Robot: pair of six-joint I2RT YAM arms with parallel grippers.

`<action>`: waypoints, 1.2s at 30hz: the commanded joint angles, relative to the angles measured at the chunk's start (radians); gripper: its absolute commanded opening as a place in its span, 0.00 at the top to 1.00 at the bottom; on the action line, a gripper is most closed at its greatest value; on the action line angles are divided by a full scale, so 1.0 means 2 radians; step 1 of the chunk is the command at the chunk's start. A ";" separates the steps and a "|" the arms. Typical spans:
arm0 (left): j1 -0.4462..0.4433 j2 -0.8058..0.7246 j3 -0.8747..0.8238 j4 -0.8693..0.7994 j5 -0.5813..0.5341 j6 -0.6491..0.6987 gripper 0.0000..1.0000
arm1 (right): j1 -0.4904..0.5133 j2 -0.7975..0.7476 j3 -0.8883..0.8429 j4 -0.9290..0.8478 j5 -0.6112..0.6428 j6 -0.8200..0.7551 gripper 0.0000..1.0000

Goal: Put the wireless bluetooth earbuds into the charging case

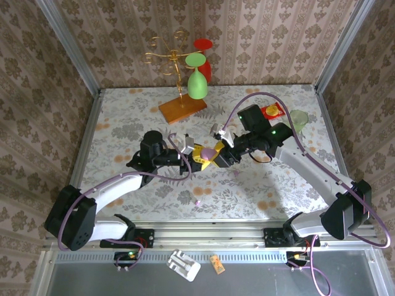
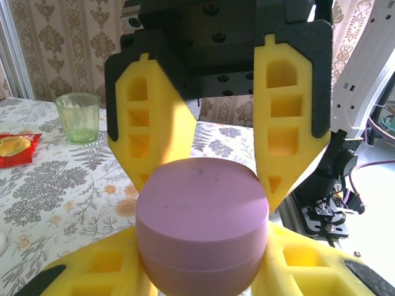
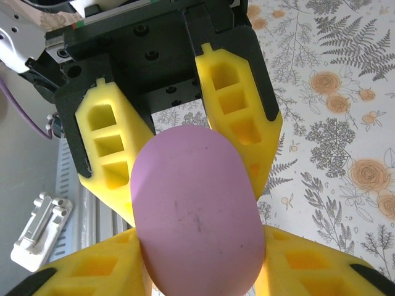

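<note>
Lilac and glossy, the egg-shaped plastic charging case [image 1: 208,152] hangs above the middle of the floral table [image 1: 117,117]. Your left gripper [image 1: 199,156] clamps it. The right gripper [image 1: 220,154] flanks it, but you cannot tell whether it grips. One tiny lilac earbud [image 1: 198,201] lies nearer you.

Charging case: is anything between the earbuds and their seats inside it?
Yes. The charging case, up between the left pincer and right pincer, looks shut, which closes off the seats. One earbud lies on the table.
</note>
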 commanded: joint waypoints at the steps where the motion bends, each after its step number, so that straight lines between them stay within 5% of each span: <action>1: -0.003 0.002 0.015 0.010 0.025 0.006 0.74 | -0.014 -0.009 -0.007 0.021 0.003 0.017 0.53; 9: -0.003 0.006 0.015 0.006 0.030 0.010 0.74 | -0.028 -0.014 -0.012 0.035 0.004 0.032 0.39; 26: -0.003 0.007 0.010 0.004 0.023 0.028 0.74 | -0.051 -0.021 -0.026 0.099 0.043 0.068 0.31; 36: 0.007 0.009 -0.003 0.029 -0.027 0.032 0.73 | -0.052 -0.078 -0.071 0.149 -0.012 0.093 0.15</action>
